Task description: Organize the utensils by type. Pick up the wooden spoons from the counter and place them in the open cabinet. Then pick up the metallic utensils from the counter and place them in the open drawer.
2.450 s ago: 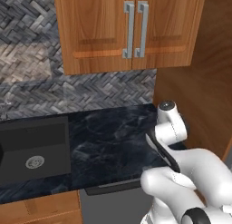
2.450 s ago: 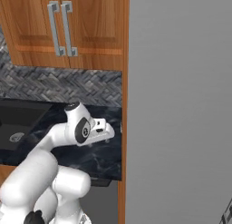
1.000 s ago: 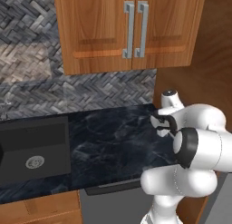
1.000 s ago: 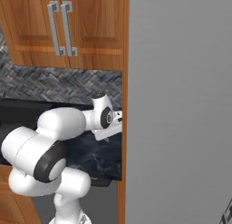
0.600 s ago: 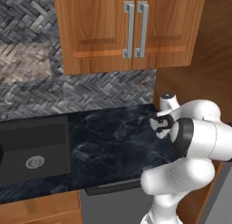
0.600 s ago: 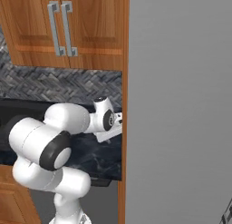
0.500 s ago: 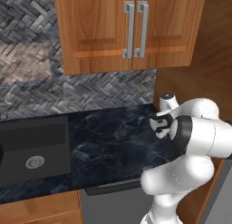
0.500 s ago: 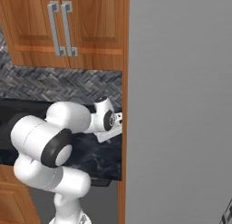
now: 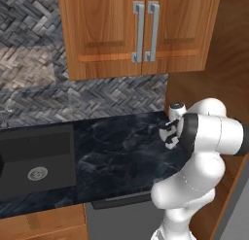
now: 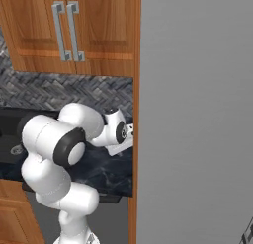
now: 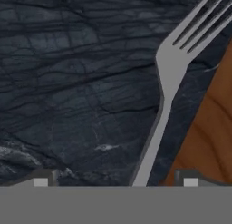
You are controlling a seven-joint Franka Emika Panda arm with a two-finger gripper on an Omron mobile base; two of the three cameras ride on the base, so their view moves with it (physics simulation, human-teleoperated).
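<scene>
Left base view: black counter [image 9: 112,151] under shut wall cabinets, gripper [image 9: 168,134] low at its right end.

Right base view: same corner, hand tucked against a tall wood panel [image 10: 134,139].

Hand view: grey fork [image 11: 165,89] flat on marble, tines far, handle between wide-spread tips. Metal step likely; next, descend and pinch.

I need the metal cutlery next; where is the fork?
In the hand view, the thin grey metal fork lies on the black marble counter, beside the orange-brown wooden panel.
</scene>
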